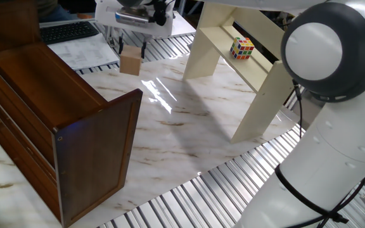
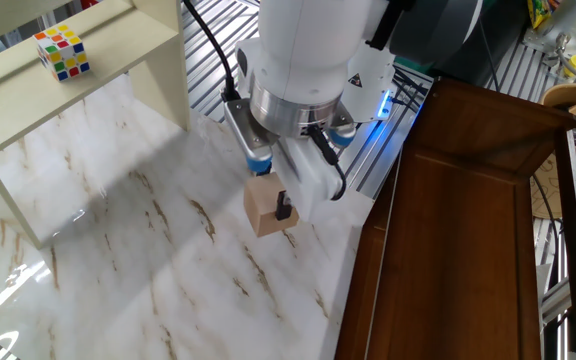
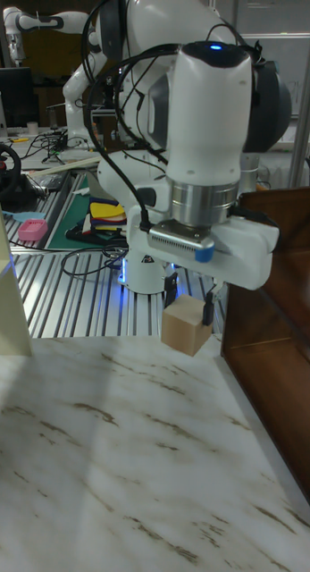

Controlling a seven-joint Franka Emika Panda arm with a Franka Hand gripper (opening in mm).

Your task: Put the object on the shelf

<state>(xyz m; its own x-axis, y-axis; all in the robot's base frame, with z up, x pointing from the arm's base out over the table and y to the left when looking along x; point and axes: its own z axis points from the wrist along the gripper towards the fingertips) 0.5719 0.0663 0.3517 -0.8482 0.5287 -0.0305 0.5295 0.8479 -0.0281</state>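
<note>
1. The gripper (image 2: pixel 271 198) is closed on the cube (image 2: pixel 265 208), one finger on each of two opposite side faces. The fingers (image 3: pixel 208 308) reach about halfway down those faces.
2. The cube (image 3: pixel 186 325) hangs directly under the wrist, clear of the table (image 3: pixel 101 447). In the tall fixed view a gap shows between its lower edge and the marble.
3. The shelf (image 2: pixel 468 230) stands just beside the gripper, with its flat top (image 1: pixel 40 79) looking about level with the cube or a little above it. How much height is lacking cannot be told exactly from these views.
4. The cube (image 1: pixel 130 62) looks like plain bare wood: rigid, light for this arm, and not fragile. Its flat parallel faces suit a two-finger pinch, and the unfinished surface should give fair friction against the pads.
5. The grip sits near the middle of the faces, which seems sound. A hold off-centre, towards an edge, would let the block pivot between the pads.
6. The likely step in hand is the lift and carry. The next move probably calls for more height before the gripper goes sideways over the shelf.
7. The chief risk is the cube's lower edge clipping the shelf's rim, which could twist it in the pinch.
8. Far from the gripper, a Rubik's cube (image 2: pixel 62 52) sits on the cream rack (image 2: pixel 118 45), out of the way.
</note>
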